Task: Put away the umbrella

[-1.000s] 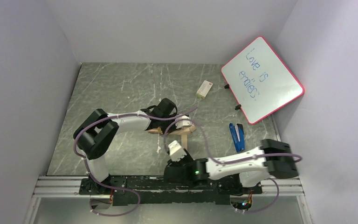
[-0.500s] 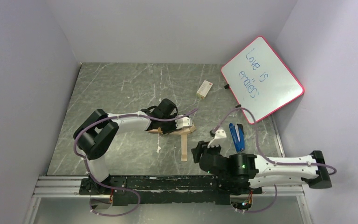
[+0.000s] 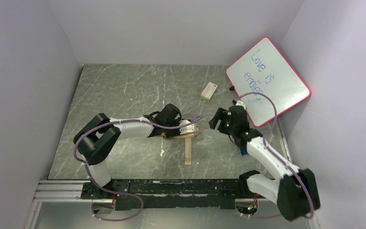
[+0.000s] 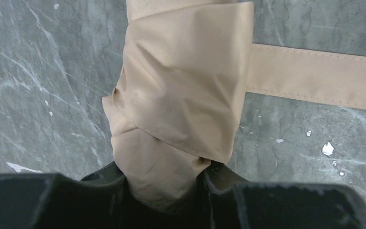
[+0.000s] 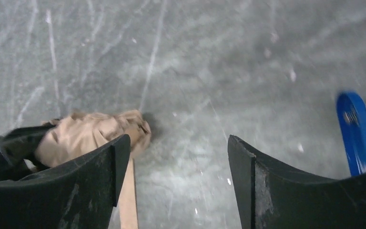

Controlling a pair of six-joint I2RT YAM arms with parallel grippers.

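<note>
In the middle of the grey marbled worktop (image 3: pixel 124 90) lies the tan fabric folding umbrella (image 4: pixel 181 109), bunched into a rough roll, with its flat tan strap (image 3: pixel 188 151) trailing loose toward the near edge. The left arm (image 3: pixel 128 126) has its jaws clamped on one end of the roll. The right arm (image 3: pixel 267 157) hovers just to the right of the bundle, jaws wide apart and empty — close by the small blue stapler-like object (image 5: pixel 357 126). I'd say the canopy is gathered and the binding step is in hand. Next, the free jaws would need to take the strap and wind it round without the fabric springing loose.
</note>
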